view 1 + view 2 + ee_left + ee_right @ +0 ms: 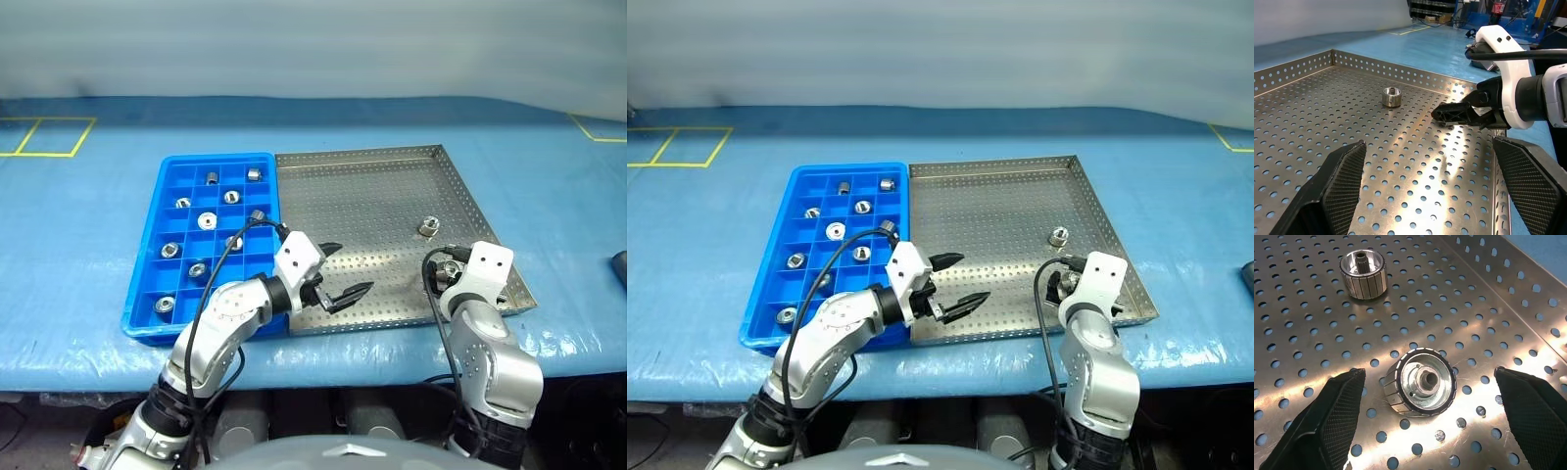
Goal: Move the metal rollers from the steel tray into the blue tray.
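On a blue-covered table (88, 245) marked with yellow tape squares (47, 137), the blue tray (168, 211) and the steel tray (382, 186) sit side by side, their long edges touching, the blue one on the robot's left. A dark object (619, 269) lies at the table's far right edge, too cropped to identify.

Nothing stands between the left end effector (345, 271) and the steel tray's perforated floor; its two black fingers are spread wide, hovering level over the near left part of the tray, close to the blue tray's rim, with nothing between them. A black cable (220, 259) loops from its wrist across the near end of the blue tray.

The right end effector (1425, 387) hangs over the steel tray's near right corner, fingers also spread wide, with one metal roller (1421, 382) lying flat on the tray floor between them, untouched. A second roller (1363, 273) lies just beyond it, seen in the head view as a lone roller (429, 226) toward the tray's right side.

Ten more metal rollers (206, 220) rest in separate compartments of the blue tray, scattered from the far rows to the near left corner.
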### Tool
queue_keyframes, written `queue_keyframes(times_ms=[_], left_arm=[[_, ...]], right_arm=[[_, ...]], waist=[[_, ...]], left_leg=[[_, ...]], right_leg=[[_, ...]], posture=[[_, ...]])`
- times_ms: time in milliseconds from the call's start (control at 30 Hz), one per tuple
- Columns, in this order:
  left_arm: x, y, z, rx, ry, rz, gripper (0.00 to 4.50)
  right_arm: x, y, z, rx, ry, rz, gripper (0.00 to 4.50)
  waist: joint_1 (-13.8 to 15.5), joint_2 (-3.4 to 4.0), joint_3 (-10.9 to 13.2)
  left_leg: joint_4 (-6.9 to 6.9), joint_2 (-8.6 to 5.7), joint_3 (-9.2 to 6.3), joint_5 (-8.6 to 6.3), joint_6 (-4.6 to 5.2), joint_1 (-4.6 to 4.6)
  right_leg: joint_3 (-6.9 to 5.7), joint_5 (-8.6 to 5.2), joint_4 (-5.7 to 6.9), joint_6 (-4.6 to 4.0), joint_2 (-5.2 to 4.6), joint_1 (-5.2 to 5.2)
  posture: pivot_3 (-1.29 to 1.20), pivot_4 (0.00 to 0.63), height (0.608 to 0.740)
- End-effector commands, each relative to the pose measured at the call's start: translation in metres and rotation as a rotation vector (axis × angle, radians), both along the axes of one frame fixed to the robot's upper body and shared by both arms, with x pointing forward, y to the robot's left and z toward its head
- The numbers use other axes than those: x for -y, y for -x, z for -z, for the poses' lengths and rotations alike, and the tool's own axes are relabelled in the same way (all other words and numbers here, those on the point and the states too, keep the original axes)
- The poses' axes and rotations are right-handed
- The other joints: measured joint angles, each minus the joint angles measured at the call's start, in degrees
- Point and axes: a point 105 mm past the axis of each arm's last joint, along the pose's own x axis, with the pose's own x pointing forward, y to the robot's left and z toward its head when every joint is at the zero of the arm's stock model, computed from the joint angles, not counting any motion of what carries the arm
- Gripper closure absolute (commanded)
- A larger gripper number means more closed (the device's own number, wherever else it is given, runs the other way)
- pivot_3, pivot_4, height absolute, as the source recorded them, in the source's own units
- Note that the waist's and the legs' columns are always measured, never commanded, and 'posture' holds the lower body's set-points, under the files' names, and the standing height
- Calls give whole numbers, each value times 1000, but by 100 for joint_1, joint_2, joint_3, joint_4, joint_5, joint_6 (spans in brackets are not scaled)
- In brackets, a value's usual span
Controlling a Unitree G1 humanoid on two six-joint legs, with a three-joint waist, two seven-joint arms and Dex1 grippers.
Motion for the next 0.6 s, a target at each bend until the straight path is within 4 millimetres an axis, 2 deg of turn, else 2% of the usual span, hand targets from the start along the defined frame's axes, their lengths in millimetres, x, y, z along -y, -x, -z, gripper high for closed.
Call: queue_keyframes(times_ms=[33,267,533,600], left_arm=[[4,4,-11,42,26,11,0],[4,6,-12,49,22,13,0],[4,6,-15,60,40,-15,0],[4,6,-16,60,43,-23,0]], right_arm=[[5,-5,-3,43,-20,38,35],[7,-9,11,24,-58,58,35],[11,-6,14,-21,2,80,2582],[4,-6,10,-24,30,44,2627]], waist=[[5,0,0],[25,-1,-1],[95,-3,-2],[126,-2,-2]], left_leg=[[0,0,0,0,0,0],[-2,-1,-2,0,0,-1],[-1,0,-2,0,1,0],[-2,1,-2,0,1,0]], right_leg=[[0,0,0,0,0,0],[0,0,-2,0,-1,1],[0,0,-2,0,-2,2],[-1,0,-3,0,-2,2]], posture=[[70,150,740],[89,150,740],[119,150,740],[130,150,740]])
